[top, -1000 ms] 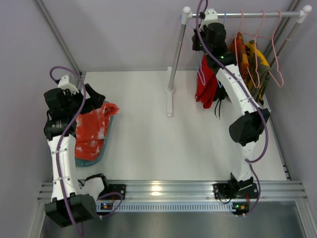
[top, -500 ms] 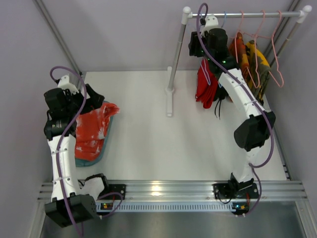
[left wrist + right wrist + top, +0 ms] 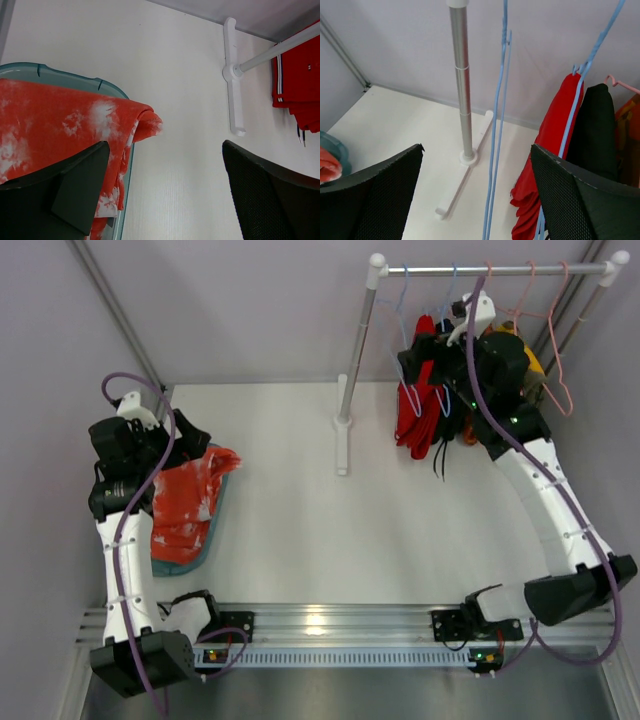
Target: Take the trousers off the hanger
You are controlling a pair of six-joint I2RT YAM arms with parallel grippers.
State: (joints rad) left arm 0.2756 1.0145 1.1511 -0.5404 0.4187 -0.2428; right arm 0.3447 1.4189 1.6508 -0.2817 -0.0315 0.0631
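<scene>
Red trousers (image 3: 415, 415) (image 3: 546, 150) with white side stripes hang in folds from a blue hanger (image 3: 580, 95) on the rail (image 3: 500, 270). An empty blue hanger (image 3: 405, 335) (image 3: 495, 150) hangs to their left. My right gripper (image 3: 418, 348) (image 3: 477, 147) is open, level with the garments; the empty hanger's wires hang ahead between its fingers, untouched. Orange-red trousers with whitish blotches (image 3: 190, 500) (image 3: 60, 117) lie draped over a teal bin (image 3: 107, 86) at the left. My left gripper (image 3: 195, 445) (image 3: 165, 145) hovers open just over that bin's edge, holding nothing.
A black garment (image 3: 595, 130) hangs right of the red trousers. Yellow-and-orange garments (image 3: 525, 360) and pink hangers (image 3: 545, 330) fill the rail's right end. The rail's left post (image 3: 355, 350) (image 3: 462, 85) stands on a white foot (image 3: 342, 445) (image 3: 232, 85).
My right gripper has opened and swung right and slightly up near the rail, leaving the empty blue hanger hanging there. The left arm has not moved.
</scene>
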